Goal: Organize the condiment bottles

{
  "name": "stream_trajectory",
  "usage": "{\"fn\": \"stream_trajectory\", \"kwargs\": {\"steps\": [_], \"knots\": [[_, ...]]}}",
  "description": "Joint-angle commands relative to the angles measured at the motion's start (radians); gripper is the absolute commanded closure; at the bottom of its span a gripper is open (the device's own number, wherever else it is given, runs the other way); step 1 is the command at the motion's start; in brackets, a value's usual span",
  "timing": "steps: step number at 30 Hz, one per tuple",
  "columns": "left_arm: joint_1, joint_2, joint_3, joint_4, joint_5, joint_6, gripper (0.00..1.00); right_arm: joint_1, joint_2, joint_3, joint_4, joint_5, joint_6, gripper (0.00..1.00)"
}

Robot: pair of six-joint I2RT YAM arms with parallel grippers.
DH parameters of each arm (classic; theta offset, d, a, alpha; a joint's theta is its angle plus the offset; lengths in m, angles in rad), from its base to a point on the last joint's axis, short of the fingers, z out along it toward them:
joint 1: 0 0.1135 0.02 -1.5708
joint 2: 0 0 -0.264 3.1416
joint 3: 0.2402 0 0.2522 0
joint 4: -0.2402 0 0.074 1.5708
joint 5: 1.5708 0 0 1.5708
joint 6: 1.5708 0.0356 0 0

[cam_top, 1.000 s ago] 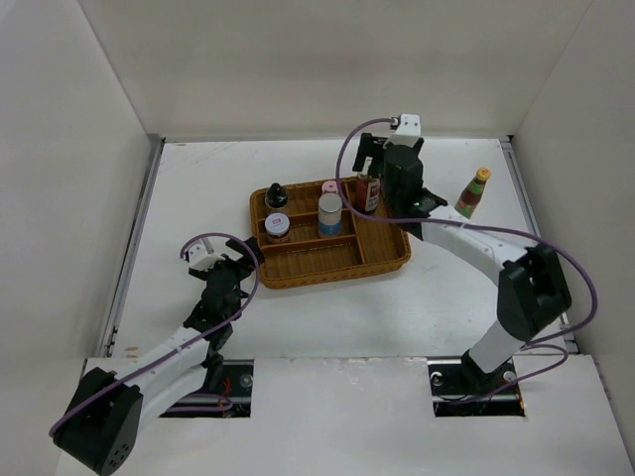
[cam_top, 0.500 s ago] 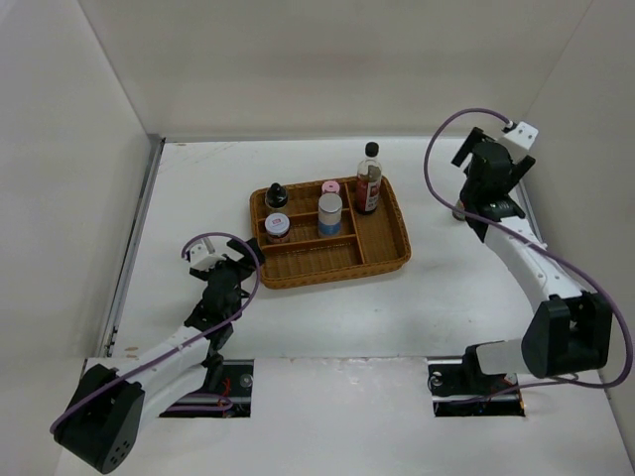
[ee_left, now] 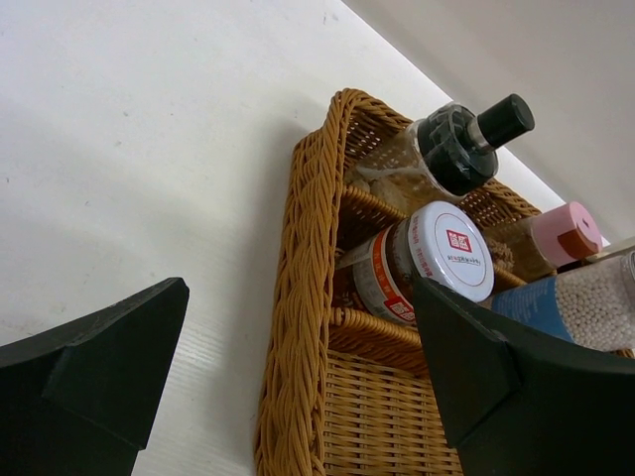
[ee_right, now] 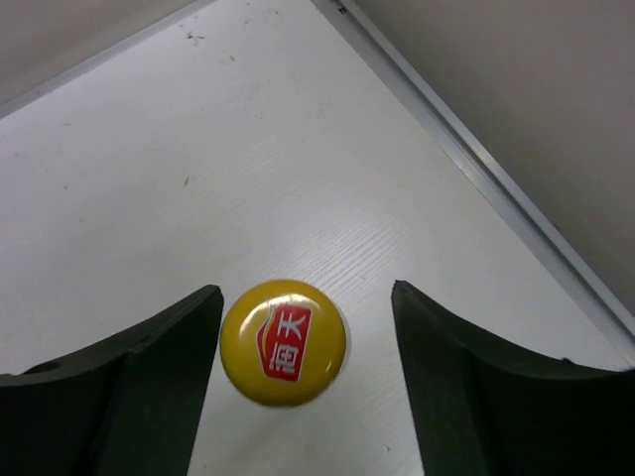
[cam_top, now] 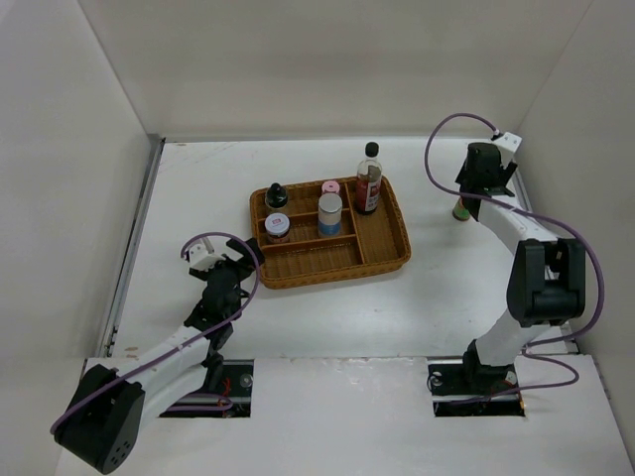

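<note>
A green bottle with a yellow cap (ee_right: 283, 342) stands on the table at the far right, its base (cam_top: 460, 208) showing under my right gripper (cam_top: 483, 171). That gripper (ee_right: 306, 293) is open and straddles the cap, with the left finger close to it and the right finger apart. The brown wicker tray (cam_top: 327, 276) holds a tall black-capped bottle (cam_top: 369, 178), a pink-capped one (cam_top: 329, 188), a white-and-blue one (cam_top: 329, 215), a squat black-capped one (cam_top: 276, 195) and a short white-lidded jar (cam_top: 278, 226). My left gripper (cam_top: 226, 262) is open near the tray's left front corner (ee_left: 298, 327).
The right side wall and a metal strip along the table edge (ee_right: 496, 188) run close beside the yellow-capped bottle. The tray's long front compartment (cam_top: 313, 260) has nothing in it. White walls enclose the table on three sides.
My right arm left the tall bottle standing in the tray and swung right over the yellow-capped bottle, its jaws now narrower around the cap. The left arm has not moved.
</note>
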Motion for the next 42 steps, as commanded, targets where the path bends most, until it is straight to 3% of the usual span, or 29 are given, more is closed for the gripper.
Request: {"fn": "stream_trajectory", "kwargs": {"steps": [1, 5, 10, 15, 21, 29, 42], "knots": [[0.007, -0.005, 0.008, 0.048, 0.004, -0.009, 0.00, -0.014, 0.024, 0.059, 0.031, -0.020, -0.002, 0.33], [0.008, -0.004, 0.008, 0.048, 0.010, -0.009, 0.00, -0.005, 0.004, 0.041, 0.085, 0.001, -0.025, 0.59], [0.010, 0.003, 0.009, 0.048, 0.010, -0.009, 0.00, 0.085, -0.142, -0.028, 0.200, 0.099, -0.112, 0.66], [0.007, 0.000, 0.008, 0.048, 0.007, -0.009, 0.00, 0.196, -0.318, -0.071, 0.189, 0.123, -0.122, 0.67], [0.003, 0.003, 0.011, 0.048, 0.013, -0.011, 0.00, 0.383, -0.421, -0.093, 0.149, 0.103, -0.109, 0.67], [0.022, -0.031, 0.009, 0.034, 0.035, -0.012, 0.00, 0.598, -0.398, -0.137, 0.177, 0.069, -0.070, 0.66], [0.031, -0.005, 0.023, 0.025, 0.056, -0.014, 0.00, 0.668, -0.278, -0.295, 0.310, 0.012, -0.014, 0.65]]}}
